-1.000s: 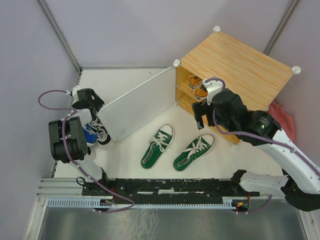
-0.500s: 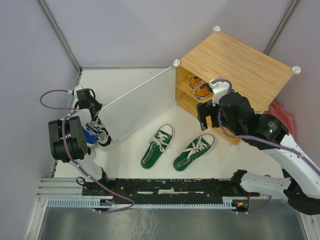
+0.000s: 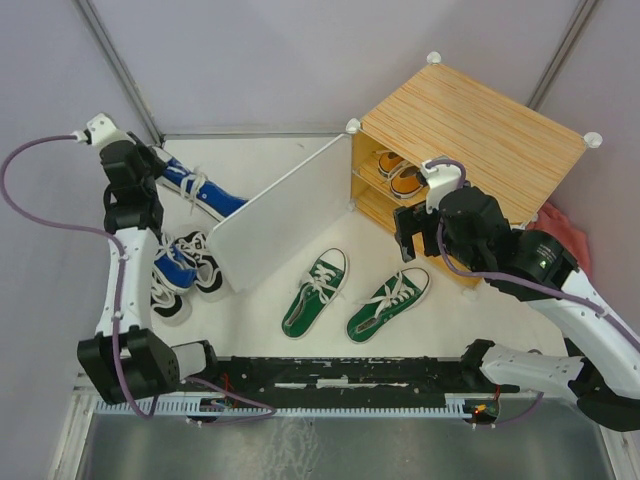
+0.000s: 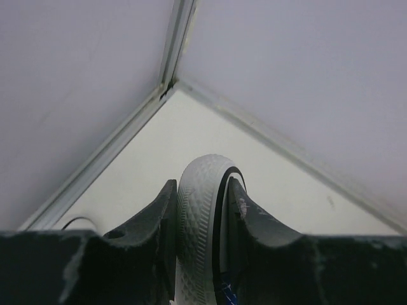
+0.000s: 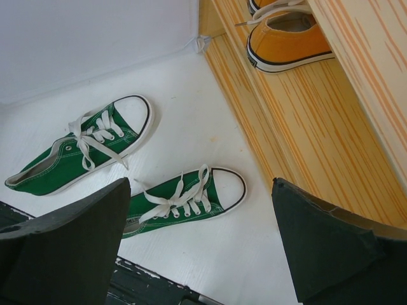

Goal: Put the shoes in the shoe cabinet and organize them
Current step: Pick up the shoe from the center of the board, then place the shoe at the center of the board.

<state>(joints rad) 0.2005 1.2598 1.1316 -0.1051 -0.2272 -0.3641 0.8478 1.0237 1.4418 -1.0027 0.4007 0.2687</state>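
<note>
1. Sole pinch. The white sole rim of one blue shoe [image 3: 200, 190] is clamped between the narrowly set jaws of the left gripper [image 4: 202, 190], with the heel projecting rightward beyond them. Slippage is judged possible: little rubber is held, and the shoe's weight hangs off to one side.
2. Floor stock. A second blue shoe [image 3: 172, 265] and black shoes [image 3: 207, 270] are lying nearward of the left jaws. A shoe let slip would be expected to land among them and tangle the laces.
3. Obstruction. The door panel [image 3: 280, 215] is stood open between the left jaws and the shoe cabinet [image 3: 480, 130], close beside the held shoe's heel. A straight transfer would be blocked, and the panel could be struck and swung.
4. Pending stock. The green pair [image 3: 316, 292] is laid below the right jaws, laces loose. Snagging is judged possible if a lace is caught instead of the upper.
5. Idle tool. The jaws of the right gripper [image 3: 405, 232] are spread wide and nothing is held.
6. Shelved stock. The orange pair [image 5: 289, 41] is housed ahead of the right jaws and could be shoved askew by a careless insertion.
</note>
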